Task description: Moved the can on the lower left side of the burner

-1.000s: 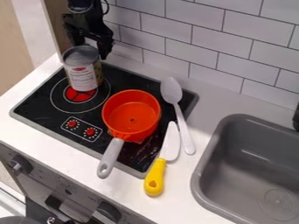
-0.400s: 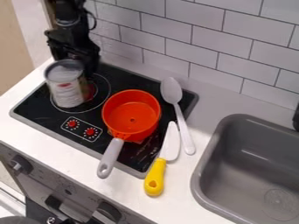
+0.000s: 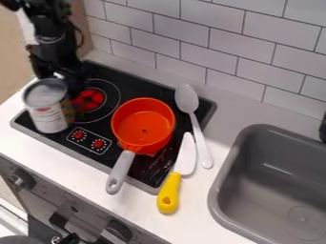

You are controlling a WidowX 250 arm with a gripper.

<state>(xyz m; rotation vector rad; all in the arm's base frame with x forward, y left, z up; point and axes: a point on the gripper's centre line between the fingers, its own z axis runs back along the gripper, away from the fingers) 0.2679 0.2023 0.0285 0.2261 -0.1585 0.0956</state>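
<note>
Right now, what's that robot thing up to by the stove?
The black robot arm has its gripper right at the can, off to the lower left of the burner with the red middle. I can't tell whether the can is touching the stove. The red-orange pot sits on the stove. Beside it are a pale spoon and a knife with a yellow handle, and the robot isn't at either of those.

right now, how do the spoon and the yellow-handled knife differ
The spoon is pale all over; the knife has a yellow handle. The spoon ends in a rounded bowl, the knife in a narrow blade. Both lie beside the orange pot, handles toward the front.
</note>
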